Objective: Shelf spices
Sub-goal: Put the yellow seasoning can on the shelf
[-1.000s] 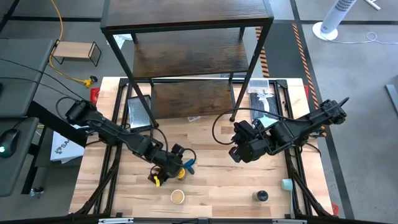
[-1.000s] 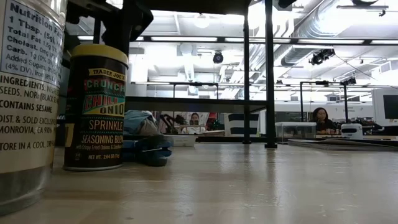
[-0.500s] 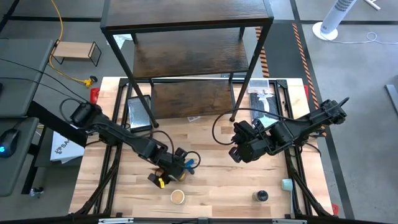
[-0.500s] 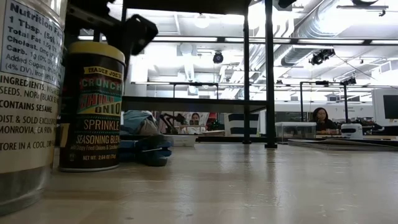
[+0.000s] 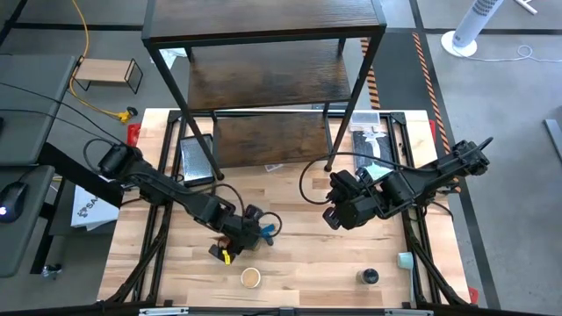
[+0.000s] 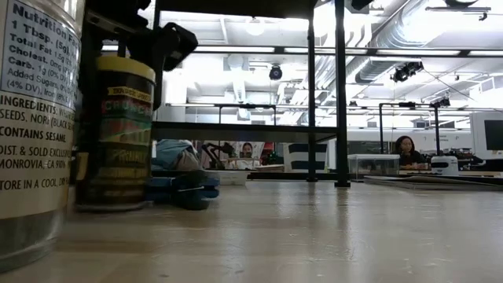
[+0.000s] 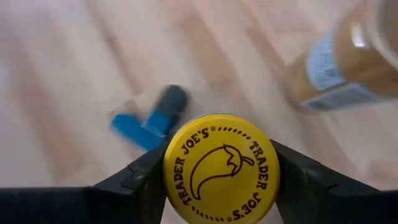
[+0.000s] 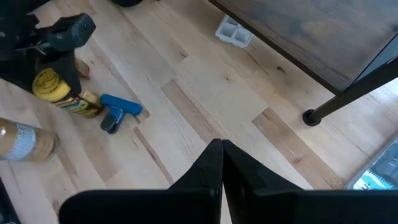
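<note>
Yellow-lidded jar gripped for shelving

Your left gripper point(image 7: 221, 186) pinches the yellow-lidded jar point(image 7: 221, 168) near the desk's front edge; the right gripper point(image 8: 221, 163) waits, pressed together.

Bare wood table point(image 5: 299, 263) between the arms, blue T-piece point(image 5: 267, 233) just beside yellow-lidded jar point(image 5: 225, 255), tan-lidded jar point(image 5: 251, 278) near, shelf point(image 5: 263, 79) legs behind.

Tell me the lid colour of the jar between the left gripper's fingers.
Yellow lid, black chili logo; left wrist view.

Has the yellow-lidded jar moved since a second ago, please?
Yes: in the low view the yellow-lidded jar has slid left, closer to the big jar.
</note>
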Tool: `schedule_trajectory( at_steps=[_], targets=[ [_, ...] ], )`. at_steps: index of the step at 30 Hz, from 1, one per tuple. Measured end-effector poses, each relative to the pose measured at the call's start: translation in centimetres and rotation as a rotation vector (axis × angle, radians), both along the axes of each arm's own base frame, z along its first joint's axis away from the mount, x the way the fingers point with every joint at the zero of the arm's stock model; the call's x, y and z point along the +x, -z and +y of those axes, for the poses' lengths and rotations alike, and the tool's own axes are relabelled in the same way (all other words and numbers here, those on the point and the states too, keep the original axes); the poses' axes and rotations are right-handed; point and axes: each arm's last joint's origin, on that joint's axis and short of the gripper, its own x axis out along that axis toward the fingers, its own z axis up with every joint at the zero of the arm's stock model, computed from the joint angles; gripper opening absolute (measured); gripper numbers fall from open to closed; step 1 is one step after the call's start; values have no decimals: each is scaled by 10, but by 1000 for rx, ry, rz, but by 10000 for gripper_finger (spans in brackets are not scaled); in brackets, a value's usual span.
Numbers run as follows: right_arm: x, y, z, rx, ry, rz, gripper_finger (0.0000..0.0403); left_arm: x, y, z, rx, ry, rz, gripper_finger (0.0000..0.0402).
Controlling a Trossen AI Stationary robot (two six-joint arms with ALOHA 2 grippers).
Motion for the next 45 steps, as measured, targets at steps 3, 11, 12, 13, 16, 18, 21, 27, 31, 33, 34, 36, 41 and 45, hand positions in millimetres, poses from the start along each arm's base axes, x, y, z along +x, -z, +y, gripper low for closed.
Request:
schedule_trajectory(
  at_steps=[3,11,12,13,16,18,21,27,31,33,34,36,41,45],
  targets=[
    [6,-3,3,25,-12,-62,1,-10,-24,11,32,-101,-79,219],
    [52,-8,0,49,-174,-274,1,-65,-124,61,-25,-440,-523,219],
    [60,-6,-4,37,-194,-292,5,-74,-134,66,-35,-483,-571,219],
    [69,-5,-7,32,-217,-317,11,-83,-142,71,-42,-516,-613,219],
    [98,-1,-19,30,-336,-412,53,-104,-158,81,-61,-575,-699,219],
    [115,4,-24,1,-428,-464,95,-111,-163,85,-66,-591,-725,219],
    [133,9,-33,-73,-464,-519,168,-113,-162,85,-66,-603,-714,219],
    [145,-1,-53,-213,-439,-489,282,-104,-152,82,-31,-598,-654,219],
    [145,1,-62,-292,-481,-419,313,-97,-149,81,1,-580,-643,219],
    [144,3,-65,-295,-488,-393,316,-94,-147,80,23,-574,-640,219],
    [145,4,-67,-292,-491,-385,316,-92,-146,81,36,-576,-639,219],
    [147,7,-70,-283,-510,-378,317,-90,-145,83,54,-588,-637,219],
    [153,16,-72,-348,-572,-332,317,-84,-146,90,63,-599,-658,219],
    [158,22,-78,-365,-562,-326,317,-79,-148,93,48,-611,-680,219]
  ],
)
